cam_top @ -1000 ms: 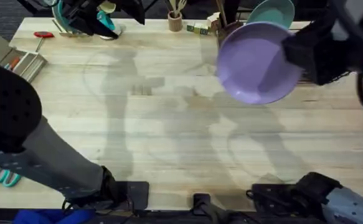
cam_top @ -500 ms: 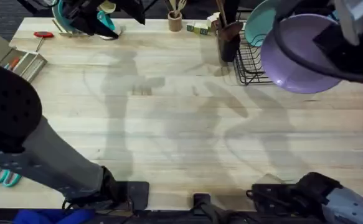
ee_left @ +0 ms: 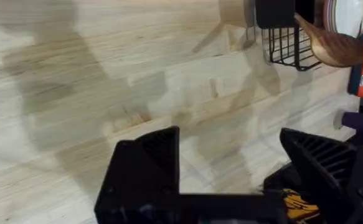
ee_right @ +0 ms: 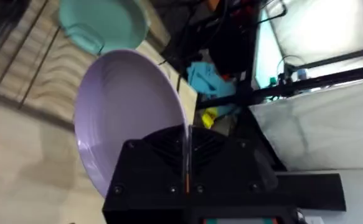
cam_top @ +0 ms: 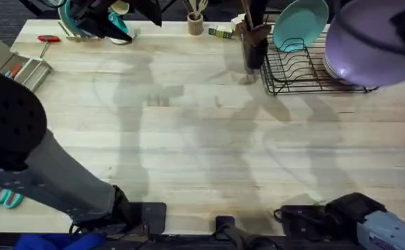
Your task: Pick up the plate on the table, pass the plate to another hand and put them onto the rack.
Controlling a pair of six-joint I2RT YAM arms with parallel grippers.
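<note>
Currently the right jaws are clamped on the rim of the lilac plate, one finger on each face, with the plate held nearly on edge. From overhead the plate hangs off the tabletop, above the right end of the black wire rack; whether it touches the wires cannot be told. In the right wrist view the plate extends straight out from the jaws, and the teal plate stands in the rack just beyond its far rim. The teal plate sits upright in the rack's left slots, beside the lilac one but apart from it.

Left jaws stand open and hold nothing, with bare tabletop beneath them. Well ahead of those jaws, at the far edge of the wood, is a corner of the rack with a wooden spoon bowl leaning across it. The left arm shows large and dark at the near left of the overhead view.
</note>
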